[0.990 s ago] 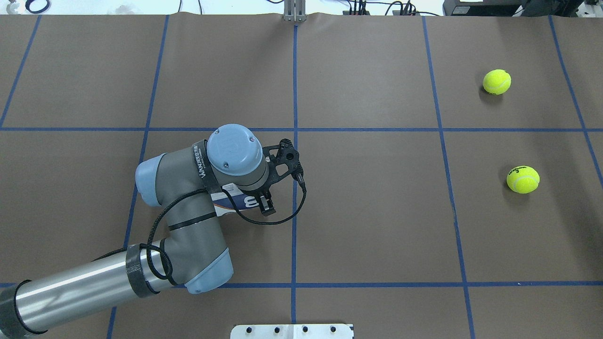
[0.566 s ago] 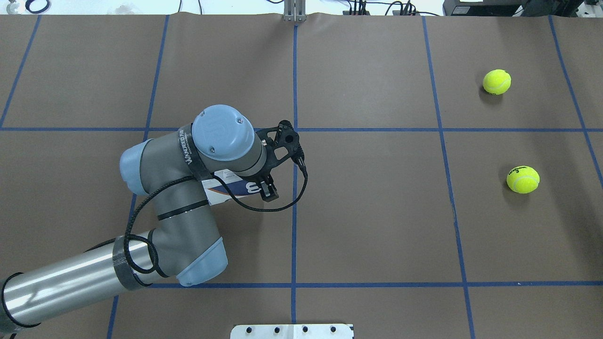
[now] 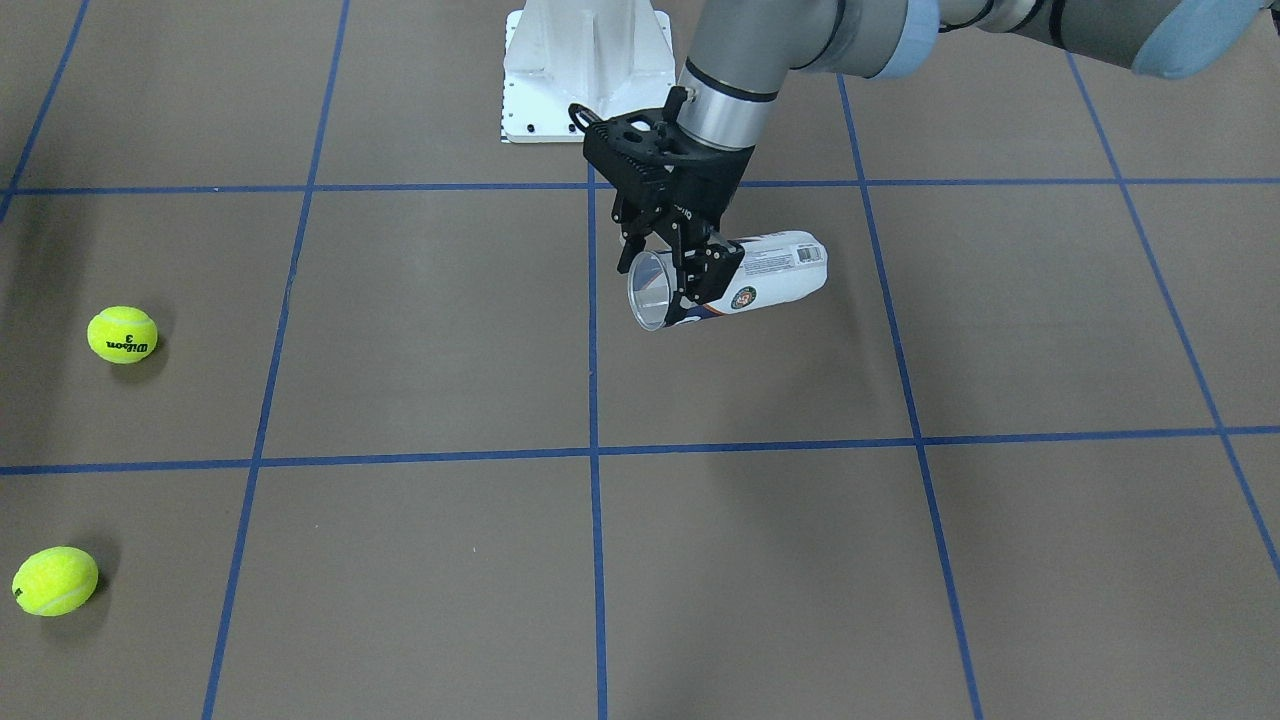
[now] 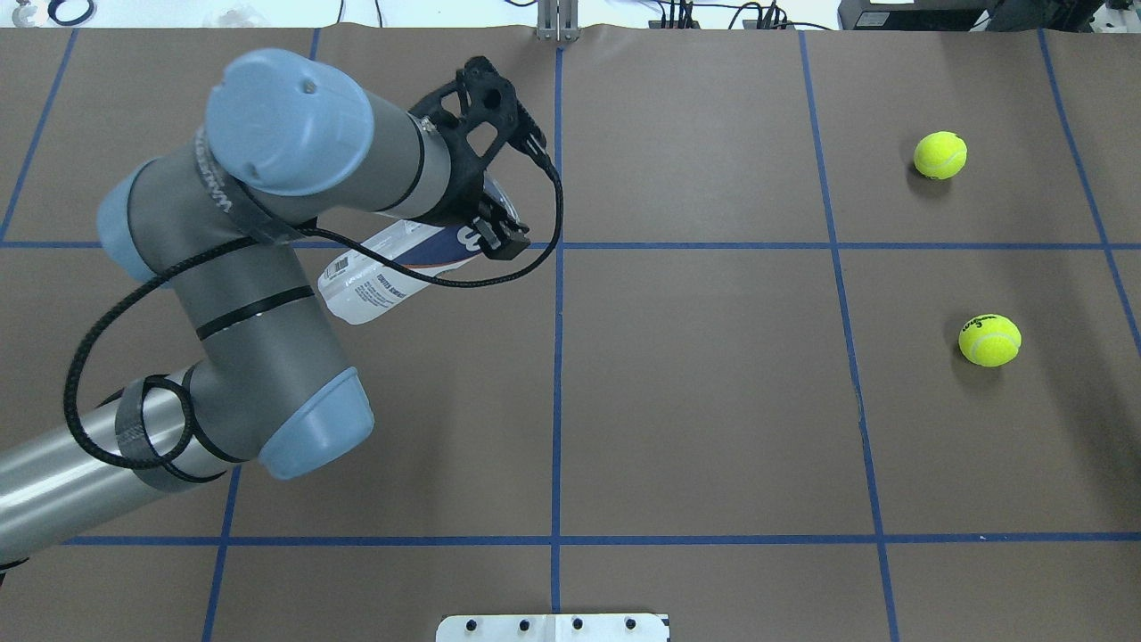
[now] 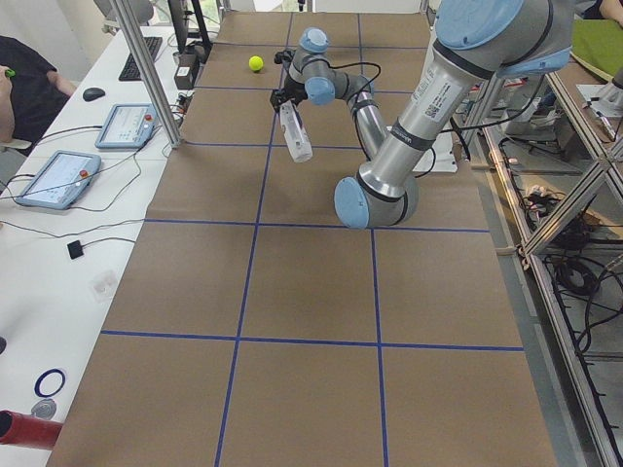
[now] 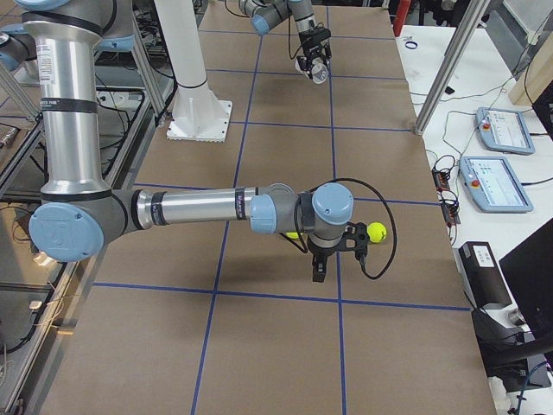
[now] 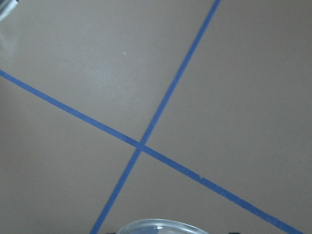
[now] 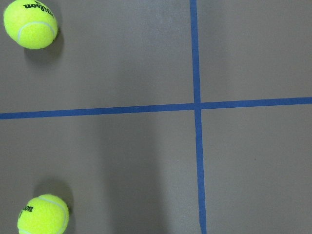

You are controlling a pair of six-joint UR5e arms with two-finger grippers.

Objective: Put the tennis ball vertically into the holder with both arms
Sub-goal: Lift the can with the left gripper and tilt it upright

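Holder [image 3: 778, 266] aloft and tilted, mouth end clamped in left pincer [image 3: 690, 288] (right pincer [image 6: 317, 271]: open).

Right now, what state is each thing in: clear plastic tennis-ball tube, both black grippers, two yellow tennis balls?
Clear plastic tennis-ball tube: empty, held off the table, tilted.
Left gripper: shut on the tube near its mouth.
Right gripper: open.
Far yellow tennis ball: loose on the table.
Near yellow tennis ball: loose on the table.
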